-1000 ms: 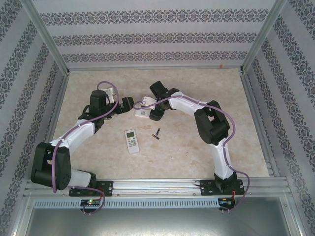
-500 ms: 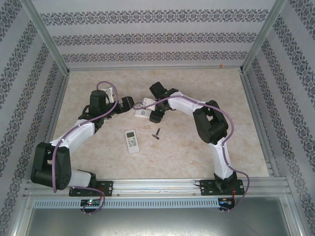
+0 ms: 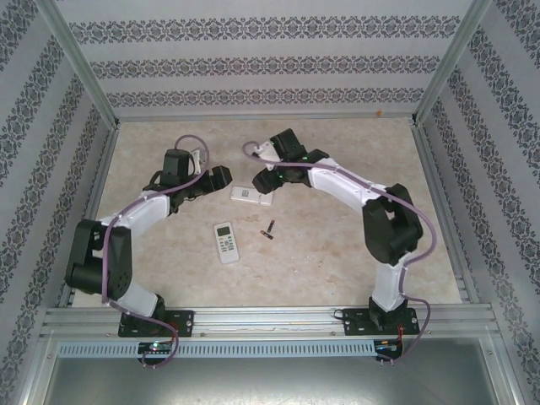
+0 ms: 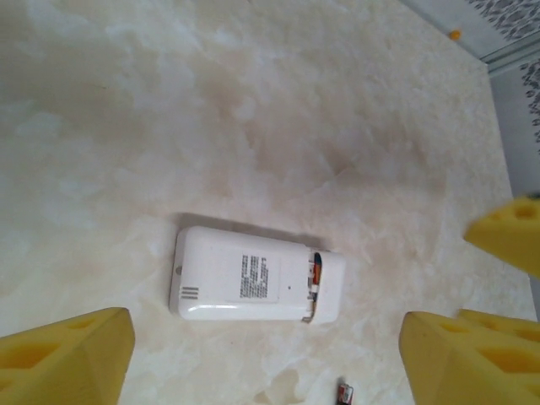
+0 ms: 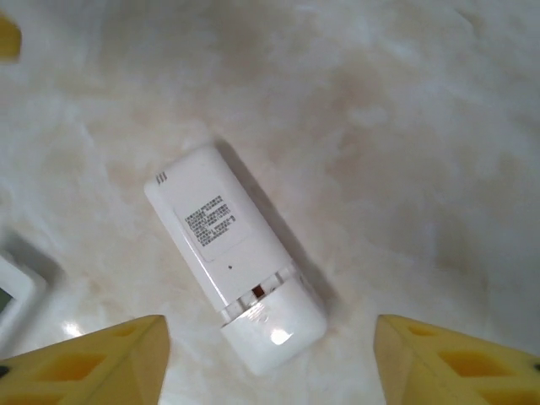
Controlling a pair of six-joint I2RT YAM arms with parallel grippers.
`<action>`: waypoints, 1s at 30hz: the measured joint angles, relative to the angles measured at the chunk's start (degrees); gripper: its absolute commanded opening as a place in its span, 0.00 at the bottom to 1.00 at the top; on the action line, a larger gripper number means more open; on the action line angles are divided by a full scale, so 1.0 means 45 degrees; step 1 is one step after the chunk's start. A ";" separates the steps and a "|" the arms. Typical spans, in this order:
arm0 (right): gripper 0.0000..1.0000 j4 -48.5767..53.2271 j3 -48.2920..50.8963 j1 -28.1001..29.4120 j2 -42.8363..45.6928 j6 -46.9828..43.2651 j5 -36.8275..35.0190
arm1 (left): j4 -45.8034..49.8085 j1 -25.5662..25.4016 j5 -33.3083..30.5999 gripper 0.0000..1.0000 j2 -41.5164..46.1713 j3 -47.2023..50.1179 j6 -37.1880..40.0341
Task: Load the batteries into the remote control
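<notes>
grippers first: the left gripper (image 3: 219,175) and the right gripper (image 3: 262,179) hover over the far middle of the table (image 3: 337,253), facing each other. between them we see the face-down remote (image 3: 251,196) lying flat on the marbled top, touched by neither. from the left wrist we get yellow fingers (image 4: 67,359) spread wide with nothing between them, and the white remote below with its printed label (image 4: 253,276) up. same story on the right wrist: yellow pads (image 5: 84,363) wide apart, holding nothing. the back cover (image 5: 274,325) sits slid partway toward the end of the remote, and in the gap we catch a small reddish-copper glint (image 5: 261,293); whether that's a cell we can't tell. nearer the arm bases we spot the face-up remote (image 3: 225,242), screen and buttons showing. just to its right, apart from it, lie the batteries (image 3: 270,229), small and dark, loose on the table and well clear of both grippers
</notes>
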State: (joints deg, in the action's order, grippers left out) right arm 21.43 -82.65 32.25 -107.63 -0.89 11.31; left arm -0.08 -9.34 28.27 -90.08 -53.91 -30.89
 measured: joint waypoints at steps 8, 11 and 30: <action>0.53 -0.0952 0.1394 -0.0301 -0.0821 0.5100 -0.0049 | 0.2992 -0.0452 -0.0393 0.72 -0.2764 -0.3172 0.1049; 0.49 -0.1190 0.1394 -0.0301 -0.1360 0.5940 0.0039 | 0.3997 -0.0937 -0.0787 0.69 -0.3779 -0.4104 0.1477; 0.46 -0.1253 0.0554 -0.0301 -0.2492 0.7271 0.0068 | 0.6416 -0.1496 -0.2093 0.59 -0.5265 -0.5032 0.2924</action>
State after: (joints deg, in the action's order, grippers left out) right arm 15.79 -80.16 30.89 -118.85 31.83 11.62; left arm 28.80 -16.08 18.85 -113.78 -76.55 -17.74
